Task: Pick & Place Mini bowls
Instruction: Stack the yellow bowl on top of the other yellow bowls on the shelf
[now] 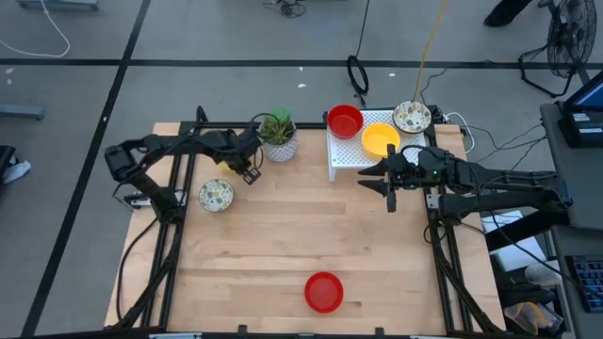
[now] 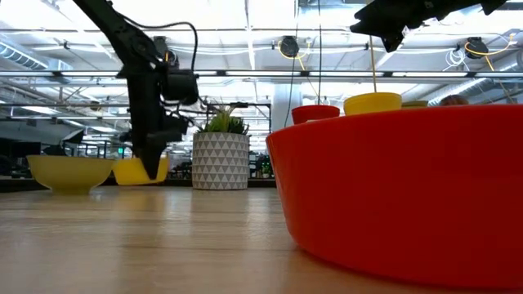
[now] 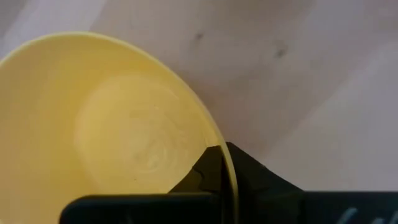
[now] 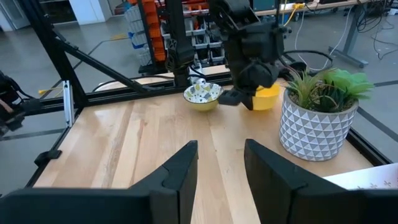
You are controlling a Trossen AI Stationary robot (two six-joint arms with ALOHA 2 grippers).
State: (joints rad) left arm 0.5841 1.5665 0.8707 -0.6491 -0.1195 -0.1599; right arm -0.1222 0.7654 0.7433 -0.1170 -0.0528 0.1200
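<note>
In the high view the left gripper [image 1: 247, 172] hides its yellow bowl [image 3: 93, 130], upper left beside the plant [image 1: 278, 135]; its jaws pinch the smooth rim. The right gripper [image 4: 221, 163] hangs released by the rack [image 1: 350, 155]. A red bowl [image 1: 324, 292] sits alone on bare worktop [image 1: 283, 245], low centre.

Grey floor [image 1: 236, 85] crossed by dark tape lines surrounds a light wooden desk [image 1: 283, 245]; bright ceiling lights [image 2: 245, 16] overhead.
</note>
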